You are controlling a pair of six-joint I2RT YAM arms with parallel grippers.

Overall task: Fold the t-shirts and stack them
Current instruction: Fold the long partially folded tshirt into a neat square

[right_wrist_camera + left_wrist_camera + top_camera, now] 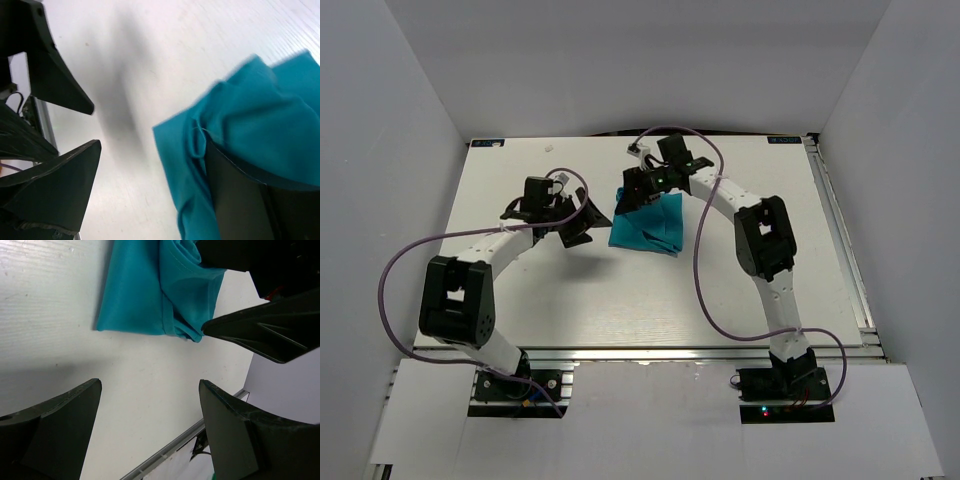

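Observation:
The teal t-shirt [648,228] lies bunched and partly folded near the middle of the white table [620,290]. My right gripper [638,197] is open at the shirt's far left edge. In the right wrist view [152,145] one of its fingers [240,195] is over the cloth, while the other finger [60,185] stands clear over bare table. My left gripper [592,222] is open and empty just left of the shirt. In the left wrist view [150,385] it sits over bare table, with the shirt [140,295] ahead of it.
White walls enclose the table on the left, back and right. A metal rail [840,230] runs along the right edge and another along the near edge [670,350]. Purple cables loop off both arms. The two grippers are close together by the shirt.

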